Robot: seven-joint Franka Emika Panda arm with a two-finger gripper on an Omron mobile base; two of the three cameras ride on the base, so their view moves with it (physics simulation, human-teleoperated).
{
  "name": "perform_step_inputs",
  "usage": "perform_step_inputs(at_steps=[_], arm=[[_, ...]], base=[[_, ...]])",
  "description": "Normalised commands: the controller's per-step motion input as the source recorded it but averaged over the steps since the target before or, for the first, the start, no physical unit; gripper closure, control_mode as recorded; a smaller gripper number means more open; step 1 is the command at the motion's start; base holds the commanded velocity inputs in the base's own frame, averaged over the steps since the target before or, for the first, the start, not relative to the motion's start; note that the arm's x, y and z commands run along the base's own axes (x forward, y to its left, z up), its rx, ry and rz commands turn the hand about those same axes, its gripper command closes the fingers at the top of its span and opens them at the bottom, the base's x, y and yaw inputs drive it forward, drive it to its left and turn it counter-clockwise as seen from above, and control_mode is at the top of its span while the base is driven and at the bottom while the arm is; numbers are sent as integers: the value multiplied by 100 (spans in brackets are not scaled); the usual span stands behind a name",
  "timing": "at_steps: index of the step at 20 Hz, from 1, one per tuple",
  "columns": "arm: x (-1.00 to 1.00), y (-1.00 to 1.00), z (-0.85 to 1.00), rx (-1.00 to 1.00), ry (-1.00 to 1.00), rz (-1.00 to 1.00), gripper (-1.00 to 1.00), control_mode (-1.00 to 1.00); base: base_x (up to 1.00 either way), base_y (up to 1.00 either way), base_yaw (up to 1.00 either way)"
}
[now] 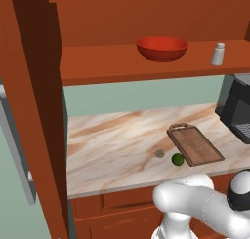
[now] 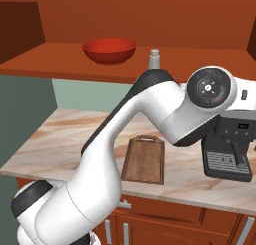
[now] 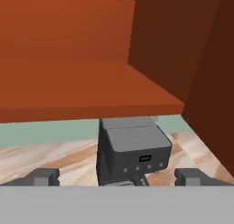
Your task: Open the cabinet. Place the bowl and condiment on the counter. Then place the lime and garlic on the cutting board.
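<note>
Behind arm: lime, garlic hidden | cutting board [image 2: 144, 160] edge covered | condiment [image 2: 154, 59] half-hidden

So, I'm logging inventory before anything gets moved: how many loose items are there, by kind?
Red bowl: 1
Condiment shaker: 1
Lime: 1
Garlic: 1
Cutting board: 1
Coffee machine: 1
Total: 6
</note>
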Motion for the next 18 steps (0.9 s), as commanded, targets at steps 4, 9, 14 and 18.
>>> perform_step_inputs(at_steps=[4, 9, 14, 18], arm=[[0, 90, 0, -5, 21, 10, -100, -100], [6, 47, 0, 0, 11, 12, -100, -100], [19, 23, 0, 0, 10, 12, -100, -100], [25, 8, 0, 2, 10, 12, -100, -100]], base=[[0, 0, 0], [0, 0, 0], [0, 0, 0], [0, 0, 0]])
